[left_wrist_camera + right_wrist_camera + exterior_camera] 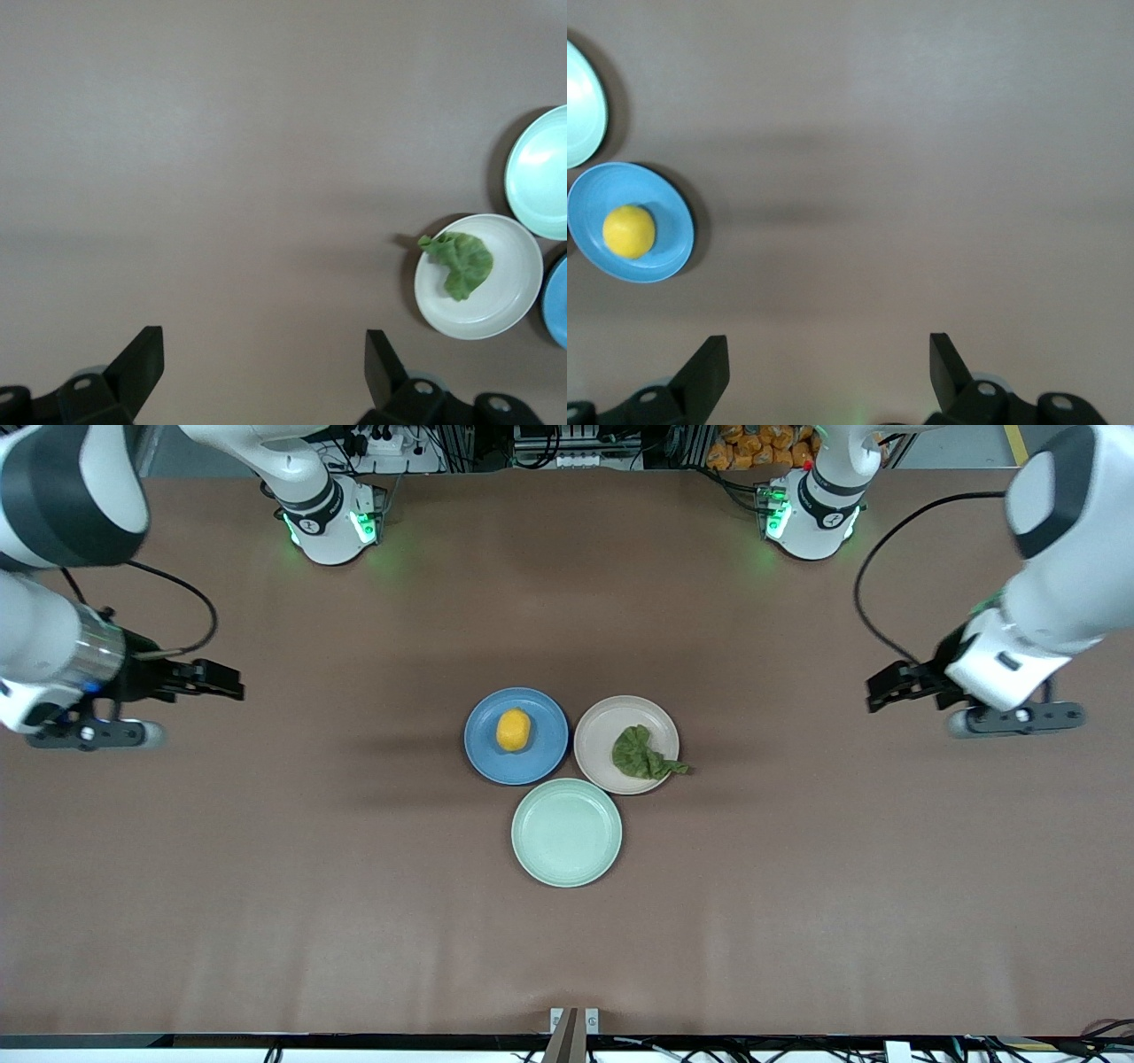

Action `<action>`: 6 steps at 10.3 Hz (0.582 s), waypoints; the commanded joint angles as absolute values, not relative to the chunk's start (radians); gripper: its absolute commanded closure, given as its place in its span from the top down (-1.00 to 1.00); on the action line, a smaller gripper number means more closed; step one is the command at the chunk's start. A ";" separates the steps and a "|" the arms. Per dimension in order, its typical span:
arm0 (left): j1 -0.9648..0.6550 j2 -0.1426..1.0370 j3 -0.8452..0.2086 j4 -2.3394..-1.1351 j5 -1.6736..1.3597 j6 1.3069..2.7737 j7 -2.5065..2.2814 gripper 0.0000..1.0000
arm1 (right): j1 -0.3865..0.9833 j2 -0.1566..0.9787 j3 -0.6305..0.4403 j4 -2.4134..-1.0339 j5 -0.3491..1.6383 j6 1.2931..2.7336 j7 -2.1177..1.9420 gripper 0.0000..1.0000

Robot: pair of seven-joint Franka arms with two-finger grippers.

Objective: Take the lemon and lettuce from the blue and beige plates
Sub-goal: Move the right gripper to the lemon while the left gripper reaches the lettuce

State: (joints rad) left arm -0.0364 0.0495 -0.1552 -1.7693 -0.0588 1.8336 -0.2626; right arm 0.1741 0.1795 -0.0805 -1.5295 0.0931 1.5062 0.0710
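front view: three plates cluster at frame centre. blue plate (516, 735) carries the lemon (513, 729); beige plate (626, 744) beside it carries the lettuce (644, 754), its tail hanging over the rim. mint-green plate (566, 832) sits lower in frame, touching both, nothing on it. right gripper (217, 680) hovers over bare table (266, 886) at the frame's left edge, jaws spread wide, holding nothing. left gripper (890, 689) hovers over bare table at the frame's right edge, jaws equally wide, holding nothing. both well apart from the plates.
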 commanded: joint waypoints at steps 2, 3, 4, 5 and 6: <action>-0.035 0.075 -0.251 -1.864 -0.031 1.972 -0.447 1.00 | 0.256 0.247 -0.086 -1.516 0.104 1.554 0.086 1.00; -0.037 0.107 -0.285 -1.864 -0.031 1.999 -0.533 1.00 | 0.300 0.271 -0.086 -1.516 0.103 1.604 0.127 1.00; -0.038 0.138 -0.316 -1.864 -0.029 2.028 -0.598 1.00 | 0.326 0.302 -0.084 -1.514 0.107 1.649 0.191 1.00; -0.066 0.171 -0.328 -1.864 -0.011 2.048 -0.676 1.00 | 0.354 0.334 -0.084 -1.516 0.109 1.687 0.225 1.00; -0.112 0.204 -0.328 -1.861 0.048 2.048 -0.795 1.00 | 0.391 0.363 -0.086 -1.516 0.109 1.725 0.273 1.00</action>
